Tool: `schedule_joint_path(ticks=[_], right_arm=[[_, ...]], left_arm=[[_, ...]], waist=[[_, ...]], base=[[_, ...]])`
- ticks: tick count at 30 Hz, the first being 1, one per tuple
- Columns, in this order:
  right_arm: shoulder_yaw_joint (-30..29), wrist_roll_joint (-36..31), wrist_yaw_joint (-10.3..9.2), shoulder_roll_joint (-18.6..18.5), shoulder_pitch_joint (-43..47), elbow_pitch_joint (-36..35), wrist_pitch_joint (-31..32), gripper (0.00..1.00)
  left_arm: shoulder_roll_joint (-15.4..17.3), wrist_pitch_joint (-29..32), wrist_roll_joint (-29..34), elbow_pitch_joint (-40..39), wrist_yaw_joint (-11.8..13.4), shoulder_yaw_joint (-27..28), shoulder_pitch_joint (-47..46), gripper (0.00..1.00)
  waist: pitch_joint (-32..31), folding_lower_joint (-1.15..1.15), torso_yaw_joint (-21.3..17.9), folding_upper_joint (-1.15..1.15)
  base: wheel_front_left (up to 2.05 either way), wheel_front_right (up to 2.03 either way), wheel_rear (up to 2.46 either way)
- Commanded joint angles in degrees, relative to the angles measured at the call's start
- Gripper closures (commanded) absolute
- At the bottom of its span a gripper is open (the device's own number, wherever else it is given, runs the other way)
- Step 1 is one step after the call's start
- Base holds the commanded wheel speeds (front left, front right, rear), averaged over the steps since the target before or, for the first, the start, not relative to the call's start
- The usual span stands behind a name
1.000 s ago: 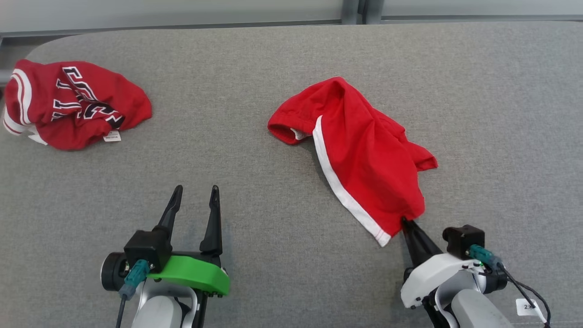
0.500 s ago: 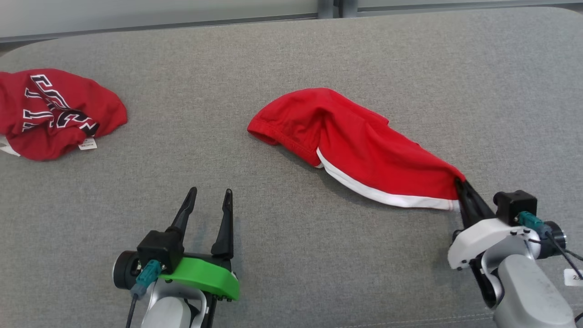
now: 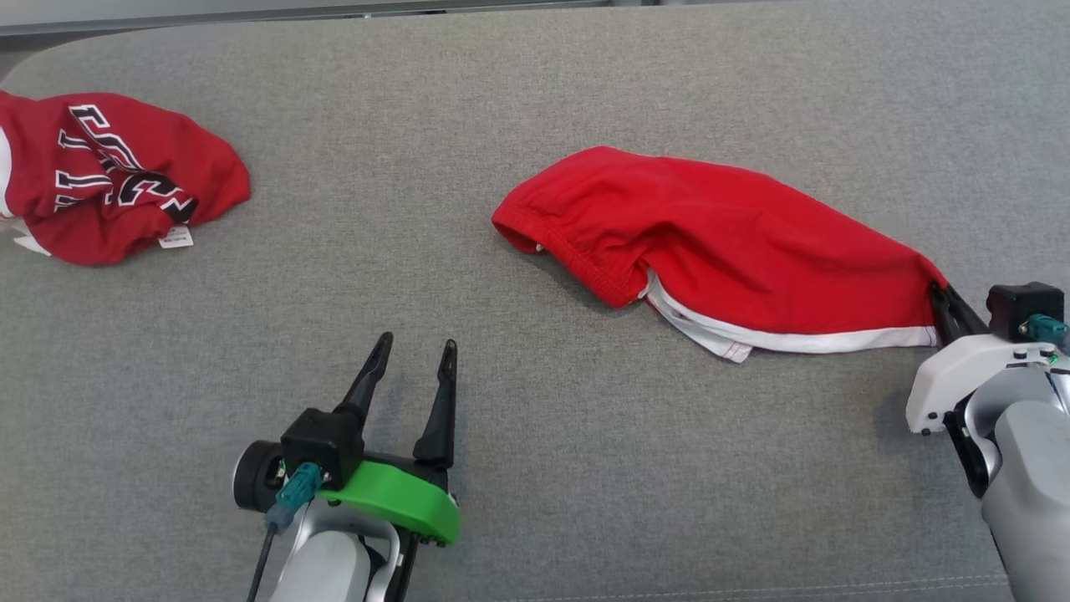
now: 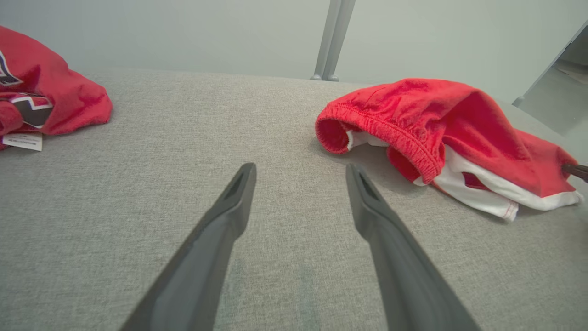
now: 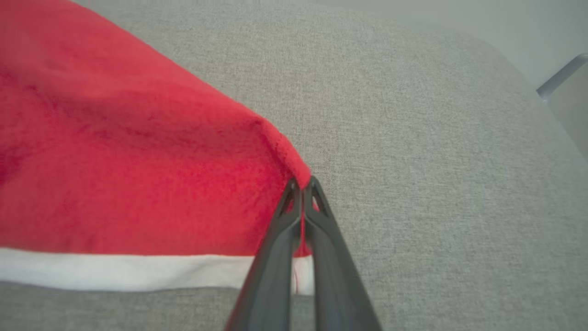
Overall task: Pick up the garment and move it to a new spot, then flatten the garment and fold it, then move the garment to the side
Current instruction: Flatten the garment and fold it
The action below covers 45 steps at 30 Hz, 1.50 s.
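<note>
Right tool [image 3: 940, 293] pinched shut on a hem corner of the red garment [image 3: 736, 242]; left tool [image 3: 418, 340] spread wide over bare cloth.

From the right tool's closed tips near the right edge of the grey surface [image 3: 535, 100], the garment stretches left toward the middle. White trim runs along its near edge and the elastic waistband [image 4: 395, 133] gapes at its left end. The left tool sits near and left of centre, apart from the waistband, with open surface between them. At the far left lies a second red garment [image 3: 117, 176] with black-and-white lettering and a white label [image 3: 175, 238], well apart from both tools.
</note>
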Motion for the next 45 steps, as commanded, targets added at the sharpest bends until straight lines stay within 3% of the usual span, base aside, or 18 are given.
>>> schedule_joint_path(ticks=[1,7,8,9,10,18,28,37,45], right_arm=[[-0.2,-0.2,0.01,-0.2,-1.0,1.1,-0.4,1.00],[-0.2,-1.8,0.00,-1.2,-4.9,4.6,-1.0,1.00],[-0.1,-2.5,0.00,-1.5,-5.2,4.8,-1.1,0.92],[-0.2,-3.1,0.00,-1.6,-5.6,4.6,-1.0,0.67],[-0.3,-3.5,0.00,-1.3,-5.9,3.8,-1.0,0.00],[-2.3,-4.5,0.00,0.7,-1.9,-5.3,-1.1,0.00],[-2.3,-3.9,0.00,5.4,6.0,-24.1,-1.1,0.00],[-0.3,-3.3,0.00,7.8,9.6,-33.3,-1.1,0.00],[-0.4,-3.2,0.00,8.9,10.8,-37.1,-1.1,0.00]], left_arm=[[0.0,-0.2,-0.3,0.3,-0.3,-0.7,-0.9,0.00],[0.0,-0.2,-1.2,0.9,-0.8,-3.3,-1.6,0.00],[0.0,-0.2,-1.3,1.0,-0.7,-3.6,-1.8,0.00],[0.0,-0.2,-1.3,1.1,-0.8,-4.1,-2.0,0.00],[0.0,-0.2,-1.4,1.2,-1.0,-4.5,-2.3,0.00],[0.1,-0.2,-4.3,4.2,-2.4,-7.7,-3.7,0.00],[0.1,-0.2,-10.1,16.2,-3.4,-12.2,-10.7,0.00],[0.1,-0.2,-10.7,24.1,-2.6,-11.6,-16.1,0.00],[0.1,-0.1,-9.1,27.8,-1.3,-8.7,-17.7,0.00]], waist=[[0.1,0.00,0.1,-0.01],[0.1,0.00,-0.5,-0.01],[0.1,0.00,-0.8,-0.01],[0.1,0.00,-1.0,-0.01],[0.1,0.00,-1.2,-0.01],[-1.4,0.00,-4.7,-0.01],[-2.0,0.00,-13.2,-0.01],[0.4,0.00,-19.1,-0.01],[1.6,0.00,-21.4,-0.01]], base=[[0.00,0.00,0.00],[0.00,0.00,0.00],[0.00,0.00,0.00],[0.00,0.00,0.00],[0.00,0.00,0.00],[0.00,0.00,0.00],[0.00,0.00,0.00],[0.00,0.00,0.00],[0.00,0.00,0.00]])
